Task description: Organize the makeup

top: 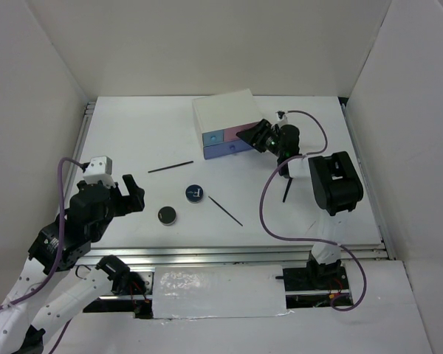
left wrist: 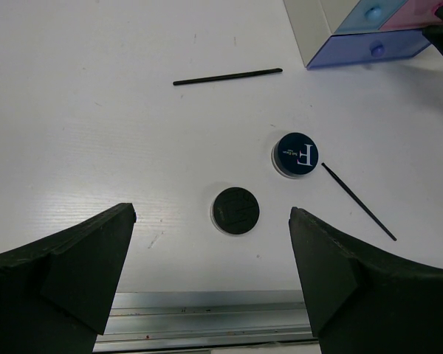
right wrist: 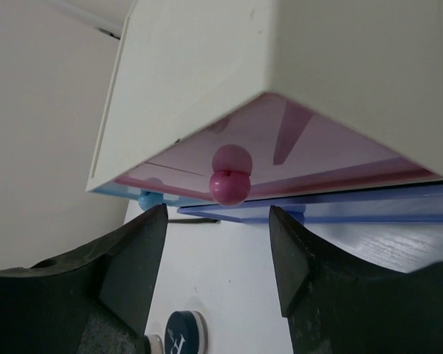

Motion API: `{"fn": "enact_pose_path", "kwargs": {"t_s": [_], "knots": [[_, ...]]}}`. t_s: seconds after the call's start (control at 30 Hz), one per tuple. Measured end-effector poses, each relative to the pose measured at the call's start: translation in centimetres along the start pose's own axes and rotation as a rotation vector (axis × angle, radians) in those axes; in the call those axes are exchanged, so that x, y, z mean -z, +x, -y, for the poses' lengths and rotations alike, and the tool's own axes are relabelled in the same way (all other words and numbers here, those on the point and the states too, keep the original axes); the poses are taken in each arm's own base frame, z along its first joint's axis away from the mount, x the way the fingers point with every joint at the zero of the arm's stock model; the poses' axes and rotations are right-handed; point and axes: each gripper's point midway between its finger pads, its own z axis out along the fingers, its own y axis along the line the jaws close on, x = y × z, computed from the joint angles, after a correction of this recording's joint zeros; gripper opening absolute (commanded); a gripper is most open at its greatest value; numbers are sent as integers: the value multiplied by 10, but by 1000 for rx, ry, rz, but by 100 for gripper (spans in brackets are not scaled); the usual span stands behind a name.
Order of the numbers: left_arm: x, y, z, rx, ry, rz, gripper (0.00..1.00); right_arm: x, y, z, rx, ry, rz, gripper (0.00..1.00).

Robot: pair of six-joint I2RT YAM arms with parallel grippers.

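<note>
Left gripper [left wrist: 213, 212]: spread fully, clamping nothing. Just ahead of its fingertips, plain black compact [left wrist: 235, 210]. Beyond and slightly right, marked compact [left wrist: 295, 155]. Right of that, thin stick [left wrist: 358, 200], long axis diagonal. Farther ahead, second stick [left wrist: 227, 76], lying crosswise. All four nearer this arm.

Right gripper [right wrist: 218, 221]: parted, empty, well beyond those items. Pink knob [right wrist: 229, 179] dead ahead, centred over the gap, apparently untouched. Behind it, pink drawer [right wrist: 295, 140] and white box [right wrist: 207, 66]. Judged next: straight advance, then close.
</note>
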Motion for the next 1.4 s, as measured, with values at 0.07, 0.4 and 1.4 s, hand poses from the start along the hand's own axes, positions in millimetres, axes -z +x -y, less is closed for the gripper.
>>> {"fn": "enact_pose_path", "kwargs": {"t_s": [0.07, 0.4, 1.4], "knots": [[0, 0, 0, 0, 0, 0, 99, -2, -1, 2, 0, 1, 0, 64], [-1, 0, 0, -2, -1, -3, 99, -9, -8, 7, -1, 3, 2, 50], [-1, 1, 1, -2, 1, -5, 99, 32, 14, 2, -15, -4, 10, 23]]}}
